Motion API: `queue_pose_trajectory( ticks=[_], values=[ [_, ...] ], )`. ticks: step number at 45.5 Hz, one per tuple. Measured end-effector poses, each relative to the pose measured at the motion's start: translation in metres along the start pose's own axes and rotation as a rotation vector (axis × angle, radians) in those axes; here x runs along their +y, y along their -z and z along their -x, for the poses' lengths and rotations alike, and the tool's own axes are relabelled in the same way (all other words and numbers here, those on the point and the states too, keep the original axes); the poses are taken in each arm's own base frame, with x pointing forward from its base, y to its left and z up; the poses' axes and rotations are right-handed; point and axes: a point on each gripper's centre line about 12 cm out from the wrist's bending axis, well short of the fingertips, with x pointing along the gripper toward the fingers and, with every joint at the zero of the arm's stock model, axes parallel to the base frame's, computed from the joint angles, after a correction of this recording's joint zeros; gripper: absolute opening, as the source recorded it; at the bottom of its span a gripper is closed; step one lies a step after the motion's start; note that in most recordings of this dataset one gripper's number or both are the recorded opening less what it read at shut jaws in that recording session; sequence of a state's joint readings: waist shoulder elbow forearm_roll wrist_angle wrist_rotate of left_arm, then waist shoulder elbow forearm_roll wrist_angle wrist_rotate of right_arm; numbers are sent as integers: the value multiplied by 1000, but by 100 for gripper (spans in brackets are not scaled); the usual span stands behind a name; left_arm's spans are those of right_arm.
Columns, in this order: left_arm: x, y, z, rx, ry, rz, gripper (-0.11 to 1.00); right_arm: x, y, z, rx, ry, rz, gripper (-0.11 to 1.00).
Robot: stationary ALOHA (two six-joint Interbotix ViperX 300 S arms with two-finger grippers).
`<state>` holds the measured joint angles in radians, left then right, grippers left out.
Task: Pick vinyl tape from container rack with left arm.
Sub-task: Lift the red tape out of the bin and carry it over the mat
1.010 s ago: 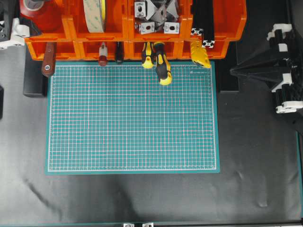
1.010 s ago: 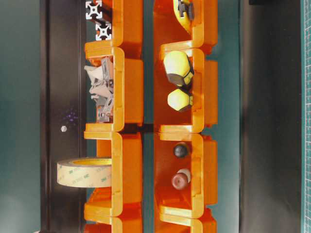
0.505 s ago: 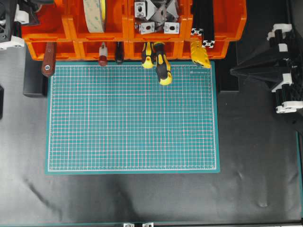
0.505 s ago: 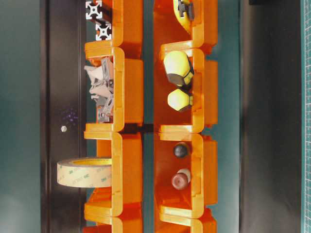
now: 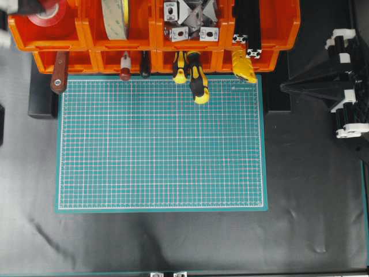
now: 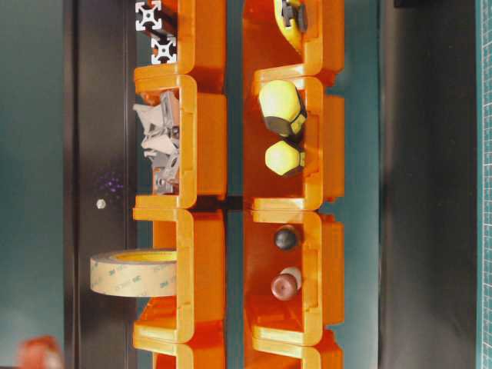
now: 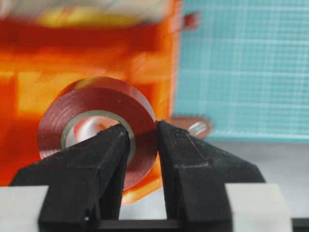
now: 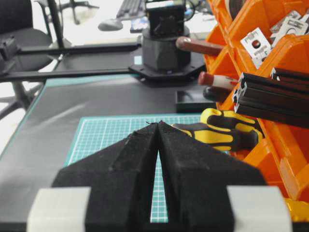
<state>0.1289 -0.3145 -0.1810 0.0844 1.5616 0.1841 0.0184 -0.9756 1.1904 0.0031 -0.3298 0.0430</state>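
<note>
Red vinyl tape point(image 7: 96, 126) upright, hole facing camera

The overhead view looks straight down on the desk point(image 5: 173, 242) and the container rack point(image 5: 173, 34) along its far edge. The table-level view, turned sideways, faces the same rack point(image 6: 200, 154) closely. The left wrist camera looks out past its fingers point(image 7: 111, 159) at the rack, blurred; the right wrist camera views it obliquely across the cutting mat point(image 8: 111, 130).

Green mat point(image 5: 161, 144), beige tape point(image 5: 115, 17), yellow-black screwdrivers point(image 5: 195, 74)
</note>
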Motion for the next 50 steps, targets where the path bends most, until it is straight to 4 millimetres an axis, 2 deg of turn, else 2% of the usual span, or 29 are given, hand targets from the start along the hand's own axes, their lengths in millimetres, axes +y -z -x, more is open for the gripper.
queue_pose_trajectory(
  ticks=[4, 8, 12, 16, 19, 23, 35, 42, 50],
  values=[
    [-21, -13, 5, -55, 31, -29, 18, 0, 0, 0, -2, 0, 2, 1],
    [-47, -24, 1, -97, 72, -57, 18, 0, 0, 0, 0, 0, 0, 1],
    [-78, -31, -13, -117, 120, -101, 18, 0, 0, 0, 0, 0, 2, 1],
    [-106, -33, -41, -99, 154, -158, 18, 0, 0, 0, -2, 0, 3, 1],
    [-129, -33, -73, -82, 173, -198, 18, 0, 0, 0, -2, 0, 3, 1],
    [-148, -29, -111, -72, 190, -225, 18, 0, -1, 0, -5, 0, 3, 1],
    [-172, -7, -203, 6, 198, -262, 18, 0, -2, 2, -14, -1, 2, 1],
    [-177, 3, -235, 69, 195, -276, 18, 0, -3, 2, -15, -1, 2, 1],
    [-178, 0, -255, 59, 193, -268, 18, 0, -3, 3, -18, -1, 2, 1]
  ],
)
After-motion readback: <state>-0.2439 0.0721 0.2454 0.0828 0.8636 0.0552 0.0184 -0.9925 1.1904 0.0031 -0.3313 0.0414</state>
